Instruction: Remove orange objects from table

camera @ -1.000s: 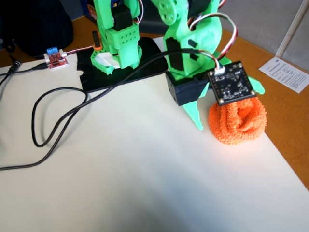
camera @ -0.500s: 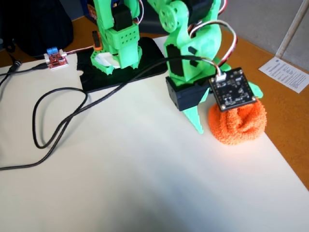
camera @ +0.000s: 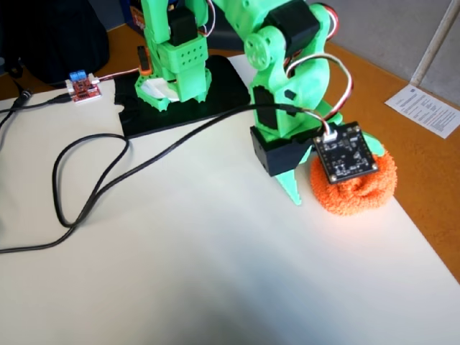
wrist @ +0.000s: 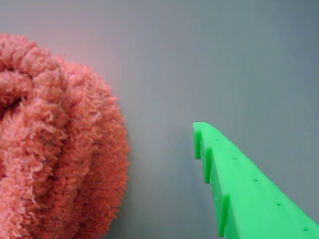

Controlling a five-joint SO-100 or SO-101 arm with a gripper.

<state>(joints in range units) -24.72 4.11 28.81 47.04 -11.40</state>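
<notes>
**Hand spread low over a soft orange bundle**

Hand (camera: 323, 188) in green plastic, down close to the large cream-white matte surface (camera: 215, 280), right of the black glossy base plate (camera: 180, 108) in the fixed view and a little nearer the camera. Jaws apart. Shows one ribbed green finger (wrist: 239, 189) in the wrist view, with bare surface between it and the cloth. Cannot make out the second finger in either view; a dark circuit board on the wrist covers that side. Not yet clamped on anything.

Bright orange fuzzy terry-cloth lump (camera: 359, 194), bunched and folded, resting on the same surface farther right of the base plate than the visible finger, partly under the wrist board. Fills the left of the wrist view (wrist: 55, 149), with deep folds and loose pile.

Handling, as a judgement: light, soft and very compressible, so no risk of breakage and little of slipping, thanks to the rough pile against the ribs. Likely to squash a good deal before any firm hold, and to sag or unroll if pinched by one outer fold only. Best taken across the thick middle of the bundle, fingers low on both flanks, closing well in so several layers are caught together. Worth watching for the near finger dragging along the surface.
</notes>
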